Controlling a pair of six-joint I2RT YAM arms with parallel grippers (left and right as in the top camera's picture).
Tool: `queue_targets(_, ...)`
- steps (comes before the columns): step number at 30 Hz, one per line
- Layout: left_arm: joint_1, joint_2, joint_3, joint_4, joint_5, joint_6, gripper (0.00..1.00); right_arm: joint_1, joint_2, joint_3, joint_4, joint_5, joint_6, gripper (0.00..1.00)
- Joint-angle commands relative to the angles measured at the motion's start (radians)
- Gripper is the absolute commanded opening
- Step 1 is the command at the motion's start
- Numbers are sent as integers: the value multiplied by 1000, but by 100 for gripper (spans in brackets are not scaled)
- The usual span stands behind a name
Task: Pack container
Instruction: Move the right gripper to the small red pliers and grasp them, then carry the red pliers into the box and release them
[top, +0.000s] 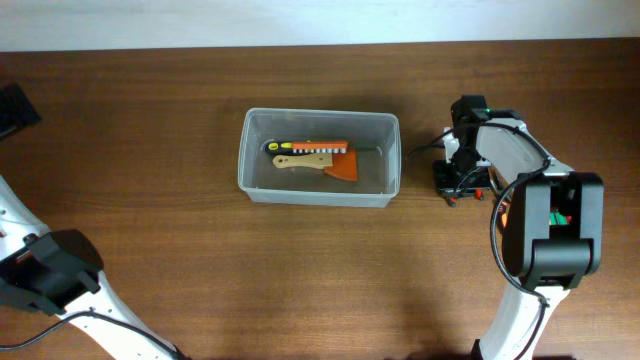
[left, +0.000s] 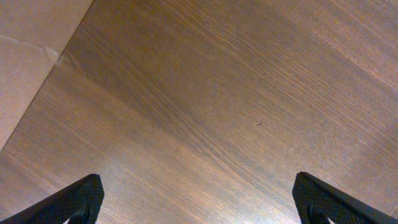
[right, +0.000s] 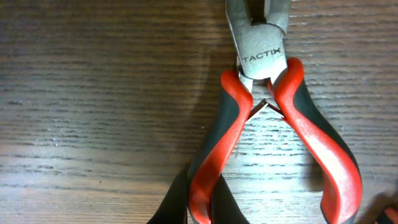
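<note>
Red-black pliers on wooden table, near container of hand tools

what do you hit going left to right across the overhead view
left arm -> container, with hand tools inside -> right claw, down at the table just past the container's right end
</note>
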Motion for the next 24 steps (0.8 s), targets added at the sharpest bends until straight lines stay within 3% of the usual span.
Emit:
queue_targets(1,5,-6,4,-1,14,-13,99,3,24,14,-18,67,44,4)
queue_targets(8,5,-6,4,-1,14,-13,99,14,-96,238,-186,73,69,4)
queue_targets(14,5,-6,4,-1,14,-13,99,134,-206,512,-298,-52,61,4)
queue_targets(24,5,-6,4,-1,14,-13,99,504,-174,560,-235,-76,-403,4)
